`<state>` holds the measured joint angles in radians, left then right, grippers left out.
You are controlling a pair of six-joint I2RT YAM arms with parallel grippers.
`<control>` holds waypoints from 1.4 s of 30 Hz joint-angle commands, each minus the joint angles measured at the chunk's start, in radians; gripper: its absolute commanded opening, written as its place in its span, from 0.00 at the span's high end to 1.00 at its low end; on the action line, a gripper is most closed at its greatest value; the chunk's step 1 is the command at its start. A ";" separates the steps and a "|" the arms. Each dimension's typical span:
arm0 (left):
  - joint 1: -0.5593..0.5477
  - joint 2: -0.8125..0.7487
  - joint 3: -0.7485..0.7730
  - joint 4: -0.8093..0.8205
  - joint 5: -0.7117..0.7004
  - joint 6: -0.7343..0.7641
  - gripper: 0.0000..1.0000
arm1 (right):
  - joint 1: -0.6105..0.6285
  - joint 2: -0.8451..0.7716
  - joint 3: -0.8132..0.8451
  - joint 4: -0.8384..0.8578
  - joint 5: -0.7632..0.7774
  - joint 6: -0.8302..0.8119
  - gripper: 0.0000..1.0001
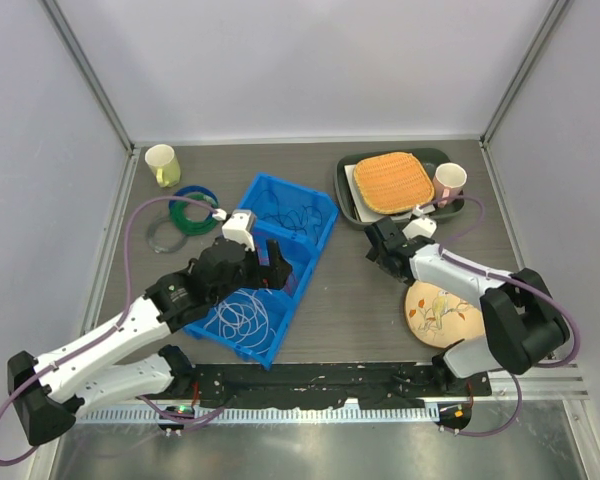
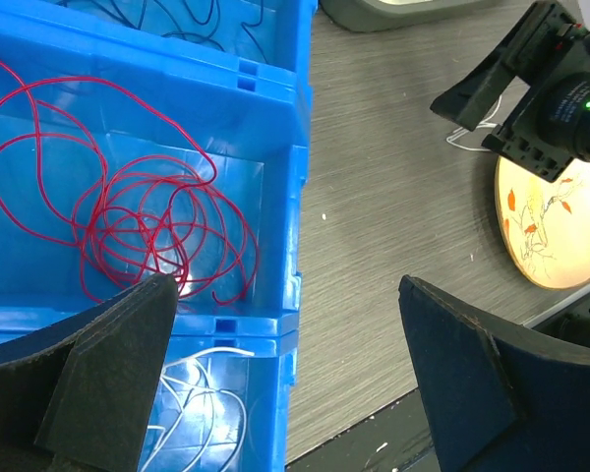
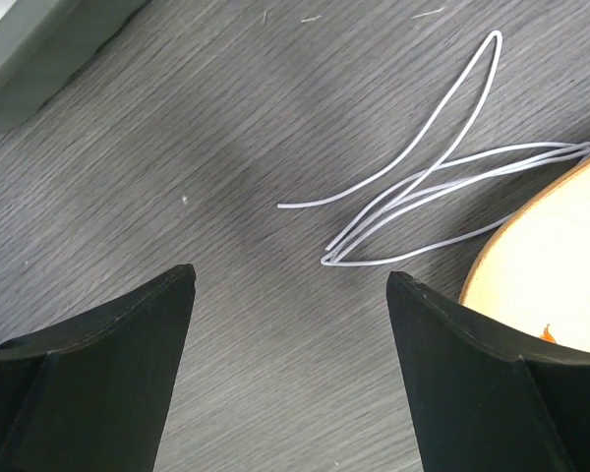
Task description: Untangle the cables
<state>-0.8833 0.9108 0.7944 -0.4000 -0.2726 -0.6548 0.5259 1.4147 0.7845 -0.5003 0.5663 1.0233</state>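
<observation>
**A:** Three compartments of the blue bin [image 1: 270, 190] each hold a single cable: the dark cable [image 1: 295, 215] in the far one, the red cable [image 2: 147, 231] in the middle, the white cable [image 1: 245, 315] in the near one. Sorting looks nearly done.

**B:** And the claws?

**A:** Over the bin's middle compartment, the left claw [image 2: 287, 290] is spread wide and empty. I can't tell whether a finger brushes the red cable. Out to the bin's right, the right claw [image 3: 290, 275] is also wide open, gripping nothing.

**B:** What's left?

**A:** I'd say the loose white cable [image 3: 428, 177], on the table right of the bin, beside the plate [image 3: 531, 285] and just ahead of the right claw. It needs to reach forward, lower, and pinch the bunched strands. They're thin and lie flat, so they may slip.
</observation>
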 commanded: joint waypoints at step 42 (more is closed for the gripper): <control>-0.003 -0.052 -0.014 0.085 0.058 -0.019 0.00 | -0.055 -0.134 -0.205 0.445 -0.201 -0.338 0.99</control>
<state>-0.8833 0.8680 0.7795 -0.3809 -0.2562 -0.6739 0.4561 1.3880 0.5968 -0.1909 0.4908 0.8902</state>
